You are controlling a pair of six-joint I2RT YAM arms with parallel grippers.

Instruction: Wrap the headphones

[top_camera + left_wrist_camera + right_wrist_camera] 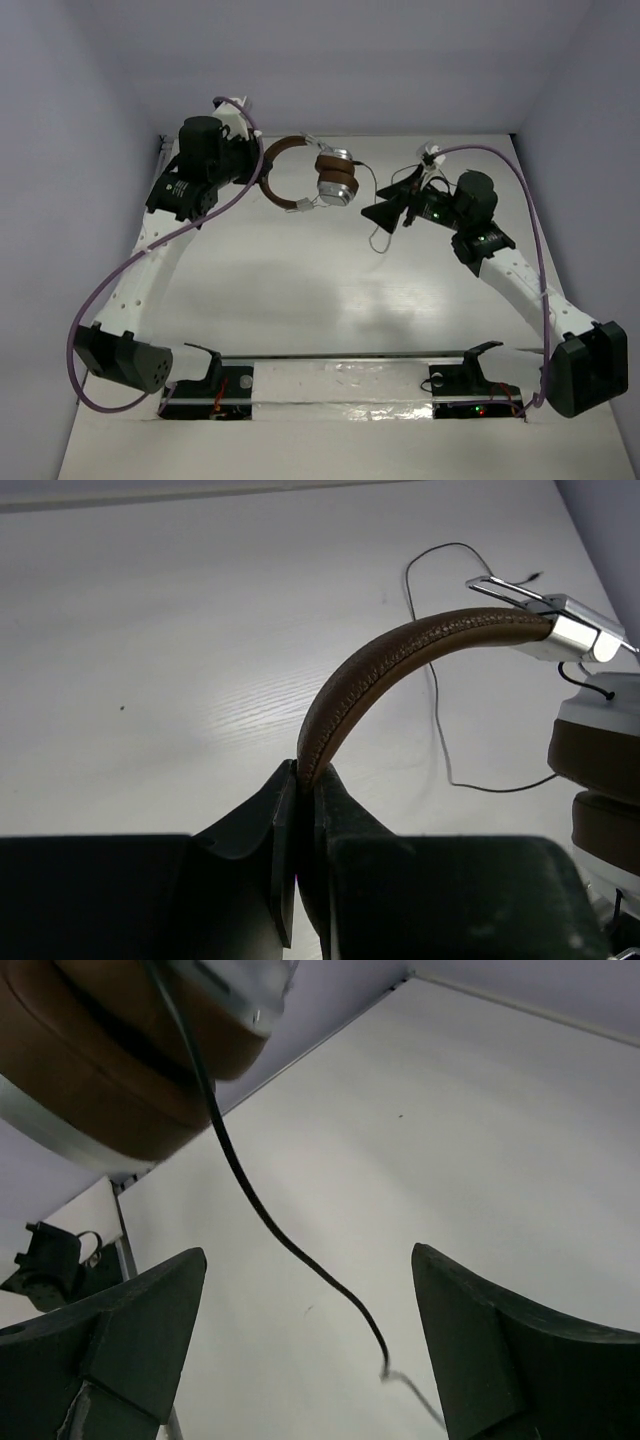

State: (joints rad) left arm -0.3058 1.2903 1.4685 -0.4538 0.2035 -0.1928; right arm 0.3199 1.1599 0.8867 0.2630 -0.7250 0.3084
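The headphones (320,180) hang at the back of the table, held up by the brown headband (400,655). My left gripper (306,777) is shut on the headband; it shows at the back left in the top view (258,160). The silver-grey earcups with brown pads (337,178) hang to its right. The thin black cord (378,215) trails from the earcups down to the table. My right gripper (397,200) is open just right of the earcups. In the right wrist view the cord (270,1225) runs between its open fingers (310,1260), under an earcup (110,1050).
The white table (320,290) has grey walls at the back and sides. A metal rail (340,356) and two black mounts run along the near edge. Purple cables (540,250) run along both arms.
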